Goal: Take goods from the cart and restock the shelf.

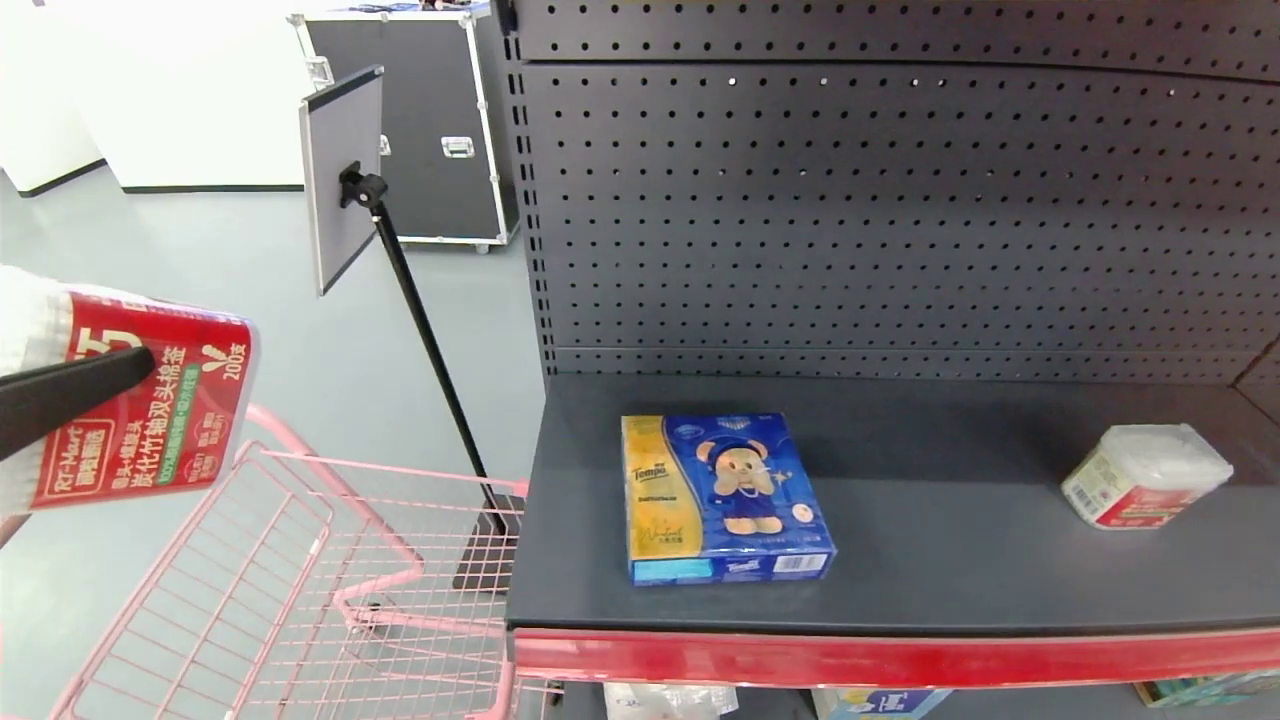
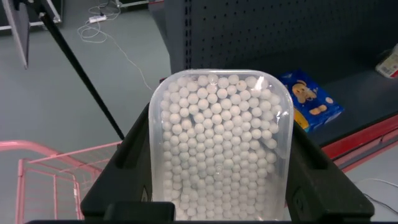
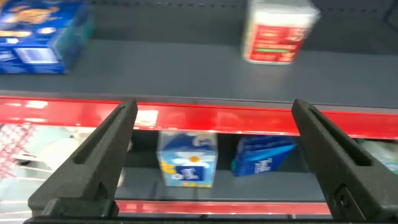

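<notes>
My left gripper [image 2: 221, 149] grasps a swab pack [image 1: 140, 410] by the cart [image 1: 300, 560], right gripper [image 3: 217, 155] released; a tissue box [image 1: 725, 495] and second pack [image 1: 1145, 475] lie on the shelf [image 1: 900, 580], mine not yet placed.

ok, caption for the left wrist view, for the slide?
Left claw gripping a cotton swab tub by the pink cart, shelf ahead.
</notes>
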`<state>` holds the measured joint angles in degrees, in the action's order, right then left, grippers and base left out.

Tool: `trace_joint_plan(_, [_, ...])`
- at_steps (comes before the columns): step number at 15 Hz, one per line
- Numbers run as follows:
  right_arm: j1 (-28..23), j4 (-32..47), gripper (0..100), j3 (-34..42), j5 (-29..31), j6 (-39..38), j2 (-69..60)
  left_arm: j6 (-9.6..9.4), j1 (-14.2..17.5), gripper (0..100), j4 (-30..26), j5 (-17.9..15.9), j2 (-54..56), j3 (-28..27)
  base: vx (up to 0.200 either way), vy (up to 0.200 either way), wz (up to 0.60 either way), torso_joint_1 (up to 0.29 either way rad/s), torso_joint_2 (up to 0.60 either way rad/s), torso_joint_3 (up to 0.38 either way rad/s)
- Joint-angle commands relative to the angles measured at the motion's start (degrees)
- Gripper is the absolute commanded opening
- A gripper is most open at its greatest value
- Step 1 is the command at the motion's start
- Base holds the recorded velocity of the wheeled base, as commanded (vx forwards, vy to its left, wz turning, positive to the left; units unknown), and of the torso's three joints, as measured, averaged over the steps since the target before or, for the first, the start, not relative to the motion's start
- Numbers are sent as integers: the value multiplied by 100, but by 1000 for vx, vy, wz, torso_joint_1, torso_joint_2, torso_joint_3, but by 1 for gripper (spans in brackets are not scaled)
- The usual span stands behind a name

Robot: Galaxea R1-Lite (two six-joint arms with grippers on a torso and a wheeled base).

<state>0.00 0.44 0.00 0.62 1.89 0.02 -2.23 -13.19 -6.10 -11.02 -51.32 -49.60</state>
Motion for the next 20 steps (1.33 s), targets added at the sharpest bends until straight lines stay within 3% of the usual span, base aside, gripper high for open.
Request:
trace_joint_plan(1, [0,0,100,0,-1,4,6,3,1,0,-6,3,-1,21,0,-200,0,-2,7,2])
trace_joint_plan(17, [0,0,100,0,-1,-4,6,-14,-8,0,3,-5,-9,100,0,-200,0,3,1,3])
trace_joint_plan(20, [0,0,100,0,-1,4,6,-120,-17,0,3,-5,-27,109,0,-200,0,5,1,-1])
